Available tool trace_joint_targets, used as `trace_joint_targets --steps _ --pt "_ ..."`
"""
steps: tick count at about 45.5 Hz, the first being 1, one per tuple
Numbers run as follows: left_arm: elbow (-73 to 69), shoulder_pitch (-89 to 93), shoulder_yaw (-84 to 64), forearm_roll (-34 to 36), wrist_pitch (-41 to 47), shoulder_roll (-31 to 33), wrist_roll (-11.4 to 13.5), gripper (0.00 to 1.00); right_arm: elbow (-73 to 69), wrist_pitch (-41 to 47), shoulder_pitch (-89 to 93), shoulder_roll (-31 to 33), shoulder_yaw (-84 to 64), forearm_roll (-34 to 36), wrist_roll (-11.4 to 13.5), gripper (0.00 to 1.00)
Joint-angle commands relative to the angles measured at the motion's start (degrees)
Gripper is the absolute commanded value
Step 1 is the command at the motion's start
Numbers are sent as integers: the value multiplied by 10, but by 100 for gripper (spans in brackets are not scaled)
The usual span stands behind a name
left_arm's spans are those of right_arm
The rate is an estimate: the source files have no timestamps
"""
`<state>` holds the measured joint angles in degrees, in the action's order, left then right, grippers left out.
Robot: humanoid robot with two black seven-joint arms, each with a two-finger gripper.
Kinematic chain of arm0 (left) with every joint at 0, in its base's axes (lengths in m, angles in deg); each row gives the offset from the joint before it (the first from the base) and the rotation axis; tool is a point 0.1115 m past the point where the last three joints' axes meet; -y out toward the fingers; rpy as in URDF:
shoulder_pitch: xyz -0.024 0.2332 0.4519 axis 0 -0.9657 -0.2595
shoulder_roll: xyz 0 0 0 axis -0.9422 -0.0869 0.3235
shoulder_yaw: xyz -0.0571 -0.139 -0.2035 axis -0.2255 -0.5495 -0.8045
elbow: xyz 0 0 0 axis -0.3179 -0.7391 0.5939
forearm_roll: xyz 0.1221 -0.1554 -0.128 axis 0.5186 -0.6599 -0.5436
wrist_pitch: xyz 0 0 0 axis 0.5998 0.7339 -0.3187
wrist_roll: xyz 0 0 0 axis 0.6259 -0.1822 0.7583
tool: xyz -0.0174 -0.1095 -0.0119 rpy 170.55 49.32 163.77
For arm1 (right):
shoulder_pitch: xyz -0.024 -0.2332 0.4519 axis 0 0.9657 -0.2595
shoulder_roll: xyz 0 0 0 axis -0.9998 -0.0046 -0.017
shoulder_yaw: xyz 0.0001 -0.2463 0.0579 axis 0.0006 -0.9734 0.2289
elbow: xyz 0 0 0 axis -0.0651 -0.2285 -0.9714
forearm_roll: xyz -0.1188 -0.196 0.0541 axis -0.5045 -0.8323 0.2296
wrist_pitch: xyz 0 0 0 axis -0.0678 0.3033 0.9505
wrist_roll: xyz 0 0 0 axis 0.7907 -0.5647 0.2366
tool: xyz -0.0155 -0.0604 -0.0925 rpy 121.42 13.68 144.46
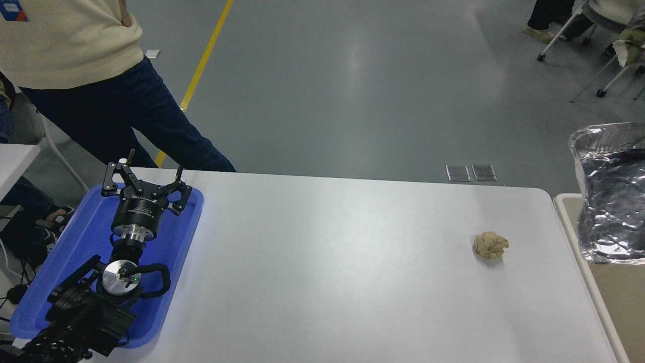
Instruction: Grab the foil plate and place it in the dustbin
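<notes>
My foil plate (610, 201) gleams wrinkled and metallic; paper ball (491, 245) crumpled matt; blue tray (85, 242) glossy plastic; worktop (327, 272) smooth.
</notes>
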<state>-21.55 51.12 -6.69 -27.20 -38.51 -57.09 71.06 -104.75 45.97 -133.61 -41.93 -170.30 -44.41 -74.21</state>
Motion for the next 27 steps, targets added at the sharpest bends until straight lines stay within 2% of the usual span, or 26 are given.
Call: trace_joint_targets --steps 1,15,27 --pt "0 0 0 0 0 0 0 100 33 -22 34 16 10 -91 2 0" --pt "0 0 0 0 0 0 1 100 142 -27 132 103 95 -276 1 0" --pt "-1 0 0 0 0 0 1 100 240 -102 346 114 241 -291 -2 0"
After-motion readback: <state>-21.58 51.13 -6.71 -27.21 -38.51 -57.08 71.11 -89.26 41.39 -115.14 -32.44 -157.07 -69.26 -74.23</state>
